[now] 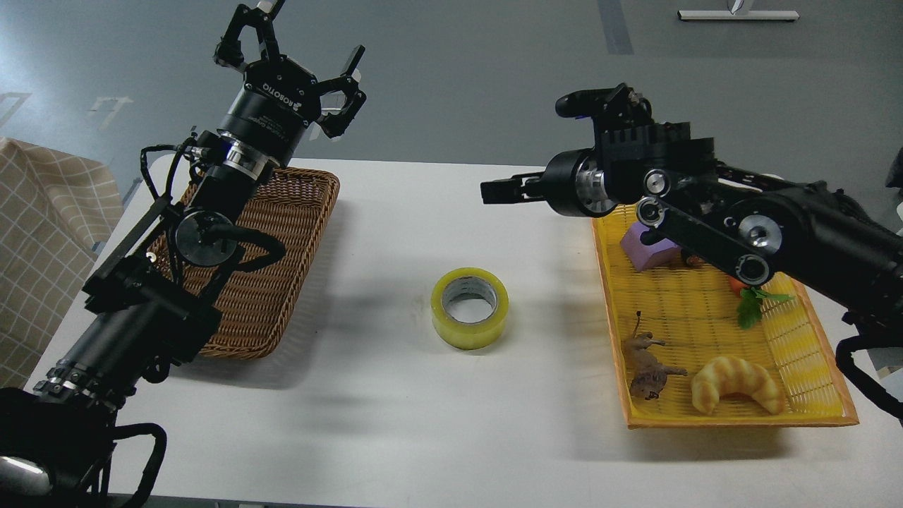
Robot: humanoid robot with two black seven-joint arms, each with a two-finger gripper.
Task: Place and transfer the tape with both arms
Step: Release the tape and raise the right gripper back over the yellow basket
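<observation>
Flanking tape (470, 307): wicker basket (282, 233), yellow tray (811, 395).

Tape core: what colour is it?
Grey-white, inside the yellowish tape; head view shows it best.

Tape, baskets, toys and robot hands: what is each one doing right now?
tape: lying flat on the white table, hole up, nothing touching it.
left gripper: fingers spread open, empty, raised.
right gripper: holds nothing; open or shut unclear.
wicker basket: nothing seen inside.
yellow tray: holds the toys.
croissant toy: lying in the tray.
purple block: in the tray, partly behind the right arm.
</observation>
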